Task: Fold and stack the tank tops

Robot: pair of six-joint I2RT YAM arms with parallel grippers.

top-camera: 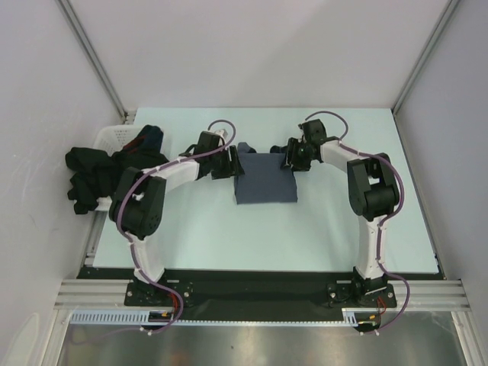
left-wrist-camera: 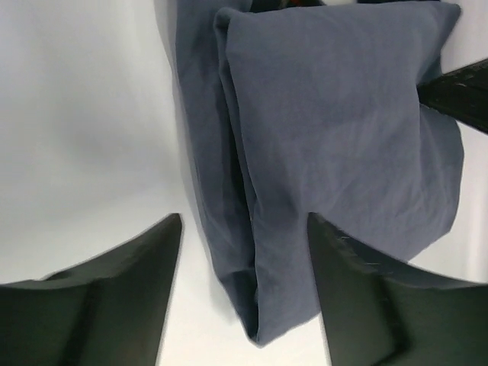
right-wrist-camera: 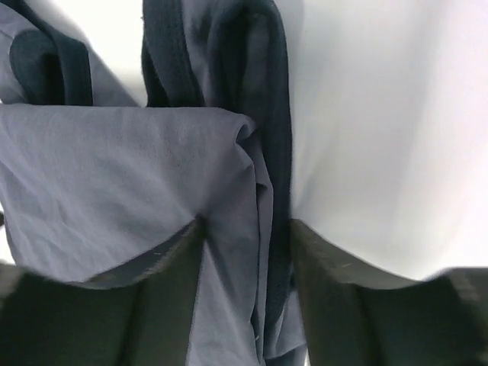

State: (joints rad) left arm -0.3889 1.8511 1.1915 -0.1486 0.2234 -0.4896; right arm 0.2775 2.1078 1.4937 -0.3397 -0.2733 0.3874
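Blue-grey tank top [top-camera: 264,181] lies folded into a rough square in the middle of the table [top-camera: 343,252]. It is well apart from the black tank top [top-camera: 85,179], which sits heaped at the left edge, draped over a white basket [top-camera: 113,136].

Left gripper [left-wrist-camera: 244,221] is at the square's left side, low over the cloth. Its fingers [left-wrist-camera: 114,305] are spread, and the folded edge runs up between them, not squeezed.

Right gripper [right-wrist-camera: 246,225] is at the far right corner, jaws also apart, straddling the dark-trimmed hem. One finger [right-wrist-camera: 152,305] lies over the top layer, the other over bare table just beside the cloth. Neither gripper pinches anything.

Layered folds show along both sides. Dark trim shows at the far edge.
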